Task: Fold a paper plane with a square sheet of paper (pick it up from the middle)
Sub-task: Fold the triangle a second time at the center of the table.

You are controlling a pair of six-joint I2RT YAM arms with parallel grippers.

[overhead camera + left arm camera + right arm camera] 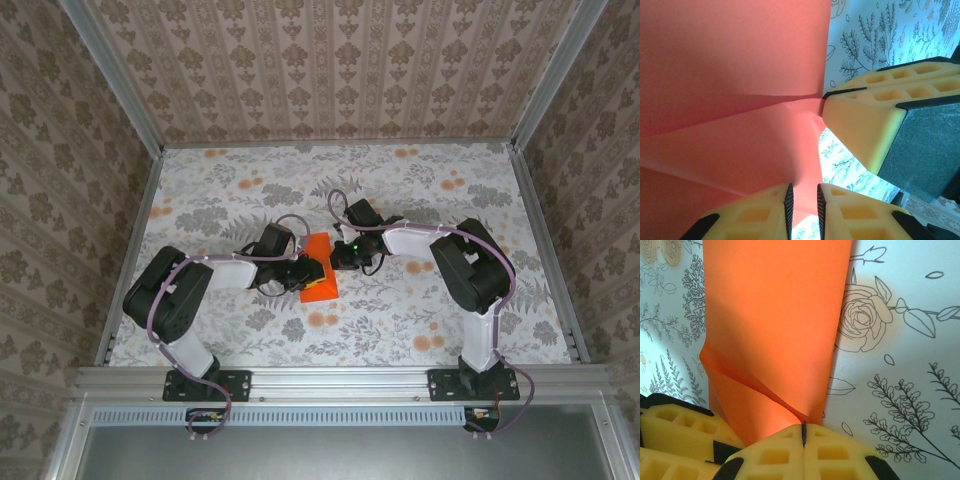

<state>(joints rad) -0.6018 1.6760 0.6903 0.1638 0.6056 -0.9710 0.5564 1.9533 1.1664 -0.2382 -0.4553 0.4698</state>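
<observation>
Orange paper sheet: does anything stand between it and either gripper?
Nothing visible does. The right gripper is shut on the orange paper sheet, and the left gripper is part open at its edge.

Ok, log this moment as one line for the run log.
stage: folding, no plane yet | paper: orange, creased, mid-table | right hand: shut on paper | left hand: fingers nearly closed around paper, grip unclear
</observation>
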